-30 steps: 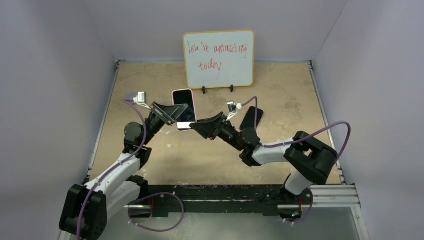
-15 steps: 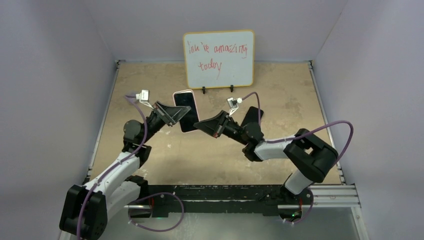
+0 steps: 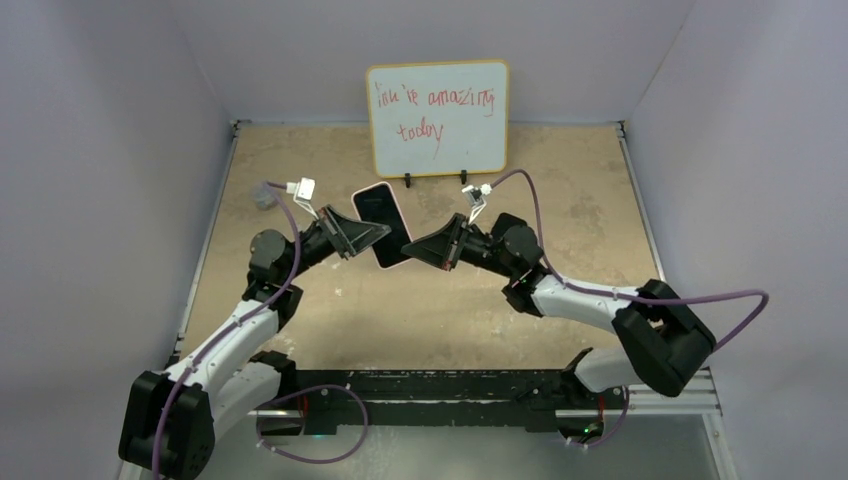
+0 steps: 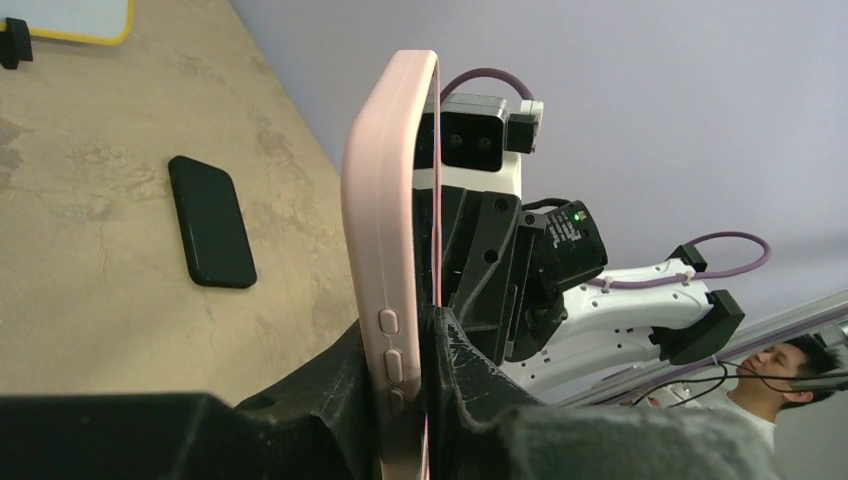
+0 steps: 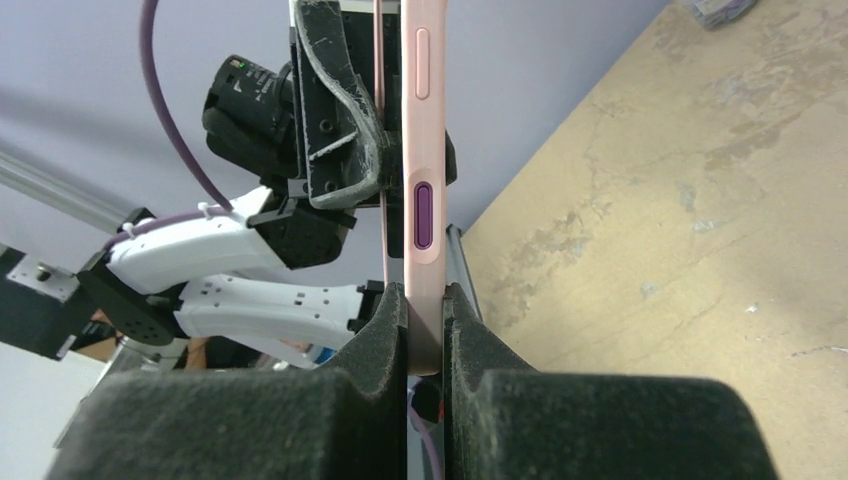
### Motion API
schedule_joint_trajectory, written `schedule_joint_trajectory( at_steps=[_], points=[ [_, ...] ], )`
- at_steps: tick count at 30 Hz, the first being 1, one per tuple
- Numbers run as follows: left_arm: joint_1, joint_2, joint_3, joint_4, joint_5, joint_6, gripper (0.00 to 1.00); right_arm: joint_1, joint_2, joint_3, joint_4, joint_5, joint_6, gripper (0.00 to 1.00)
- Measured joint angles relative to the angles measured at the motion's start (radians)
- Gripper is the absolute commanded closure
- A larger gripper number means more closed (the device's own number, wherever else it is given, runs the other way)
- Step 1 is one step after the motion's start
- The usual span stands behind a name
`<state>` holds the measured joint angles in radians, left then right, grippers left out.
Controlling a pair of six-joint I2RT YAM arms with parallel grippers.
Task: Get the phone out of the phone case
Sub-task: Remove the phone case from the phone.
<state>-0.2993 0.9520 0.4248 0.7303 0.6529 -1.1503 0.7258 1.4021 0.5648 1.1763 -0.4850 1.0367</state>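
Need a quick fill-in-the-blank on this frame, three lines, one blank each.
The left pincer and right pincer both clamp a phone case coloured ____. The second phone, lying on the table, is ____. The whiteboard lettering is ____.
Missing words: pink; black; red.

This looks like a robot lab. A sandy table (image 3: 560, 170) sits inside plain purple walls (image 3: 100, 150), like a test box. Robot arms (image 3: 235, 340) with purple cables (image 3: 740, 294) are bolted to a metal rail (image 3: 680, 380). A whiteboard (image 3: 437, 118) stands at the back, and a man (image 4: 785, 362) is close by.
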Motion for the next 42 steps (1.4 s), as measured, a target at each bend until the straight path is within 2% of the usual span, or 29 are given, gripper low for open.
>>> schedule_joint_trajectory(
  at_steps=[2,5,8,10,12,15,22,34,39,42],
  points=[
    [0.0,0.0,0.003,0.001,0.011,0.001,0.99,-0.001,-0.023,0.015,-0.071,-0.011,-0.033,1.0],
    [0.003,0.0,0.006,0.005,0.019,0.002,1.0,-0.005,-0.042,0.044,-0.146,-0.032,-0.072,0.98],
    [0.005,0.0,0.007,0.008,0.02,0.002,1.0,-0.006,-0.047,0.053,-0.171,-0.035,-0.092,0.71],
    [0.005,-0.002,0.007,0.008,0.018,0.001,1.0,-0.006,-0.052,0.053,-0.181,-0.029,-0.109,0.58],
    [0.005,-0.008,0.0,0.005,0.002,-0.003,1.0,-0.005,-0.056,0.053,-0.185,-0.015,-0.128,0.48],
    [0.005,-0.025,-0.036,0.015,-0.058,-0.031,1.0,-0.004,-0.061,0.046,-0.152,0.022,-0.136,0.41],
    [0.005,-0.047,-0.151,0.094,-0.189,-0.149,1.0,0.064,-0.042,-0.023,0.002,0.152,-0.13,0.33],
    [0.013,-0.034,-0.211,0.196,-0.33,-0.245,1.0,0.191,0.136,-0.05,0.282,0.413,-0.105,0.31],
    [0.009,-0.028,-0.211,0.243,-0.334,-0.272,1.0,0.248,0.146,-0.104,0.307,0.473,-0.084,0.3],
    [0.009,-0.028,-0.211,0.271,-0.334,-0.282,1.0,0.268,0.12,-0.144,0.261,0.499,-0.093,0.29]
  ],
)
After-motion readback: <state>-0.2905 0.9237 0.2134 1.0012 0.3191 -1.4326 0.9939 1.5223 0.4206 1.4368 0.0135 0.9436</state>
